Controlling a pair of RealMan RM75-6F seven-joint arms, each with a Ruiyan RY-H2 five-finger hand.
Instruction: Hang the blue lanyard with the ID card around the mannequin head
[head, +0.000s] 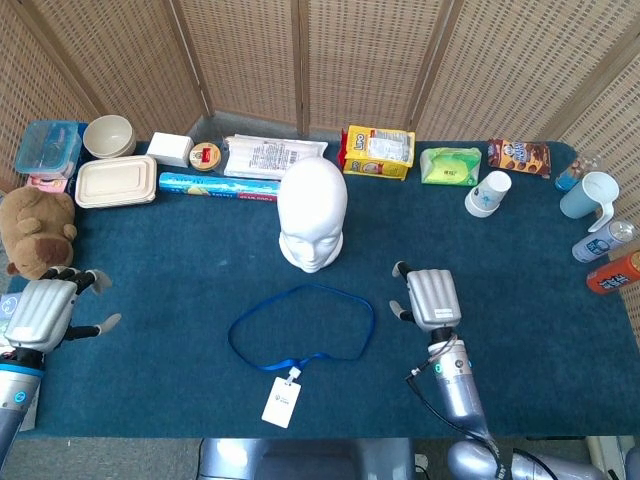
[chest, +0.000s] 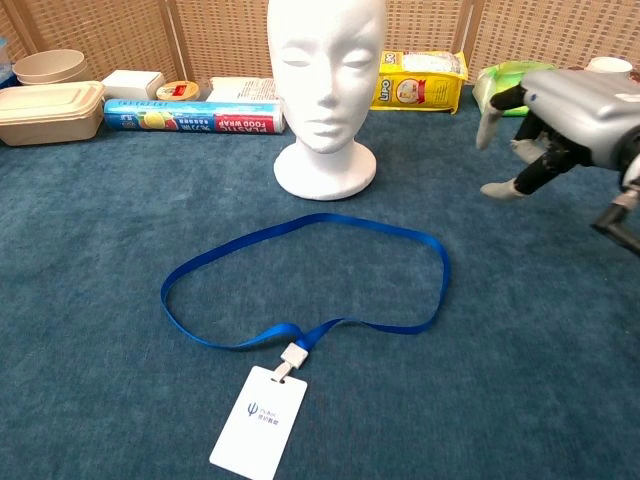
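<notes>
Blue lanyard (chest: 300, 280) lies looped flat in front of the mannequin head (head: 312, 214), card (chest: 258, 421) nearest the robot. Right hand (head: 432, 298), fingers apart and empty, should pinch the loop's far-right edge. Left hand (head: 42, 311) is empty too.

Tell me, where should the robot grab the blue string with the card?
Probably the far right bend of the blue lanyard, reached from the right by the right hand, which hovers nearest. The strap lies flat in an open loop, so fingers must pinch from above, away from the ID card.

Blue box (chest: 193, 116): "PLASTIC FOOD WRAP", upside down. Other labels unreadable.
</notes>
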